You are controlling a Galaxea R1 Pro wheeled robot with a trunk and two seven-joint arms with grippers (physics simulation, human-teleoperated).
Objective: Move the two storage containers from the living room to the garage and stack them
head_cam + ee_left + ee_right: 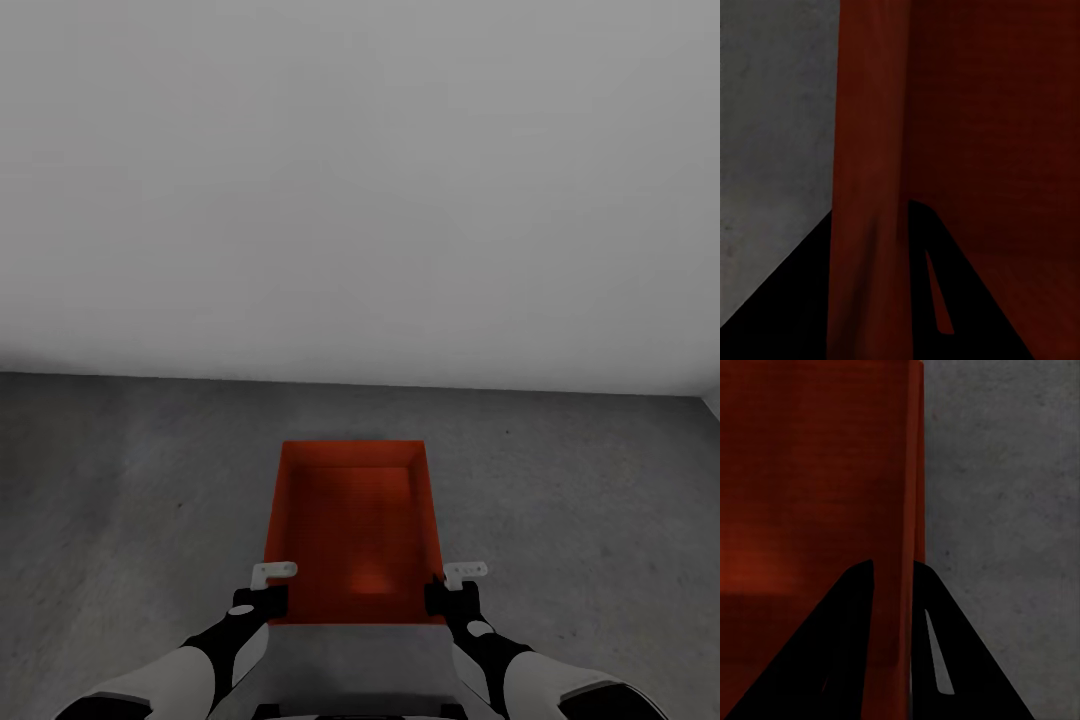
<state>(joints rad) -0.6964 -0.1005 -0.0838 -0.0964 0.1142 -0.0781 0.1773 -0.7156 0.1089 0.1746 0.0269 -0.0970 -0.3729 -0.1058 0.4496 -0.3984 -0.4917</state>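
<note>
Wrist views: container (pixel 817 472) walls between both jaws.

Orange-red container (pixel 352 520); dark grey floor (pixel 130 500)

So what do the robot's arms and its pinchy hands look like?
Both arms have smooth white shells with black joints toward the wrists. Each black wrist carries a small white oval mark. The left gripper and right gripper are black, each topped by a little white bracket with tiny holes. Up close, the fingers look like flat black wedges.
</note>
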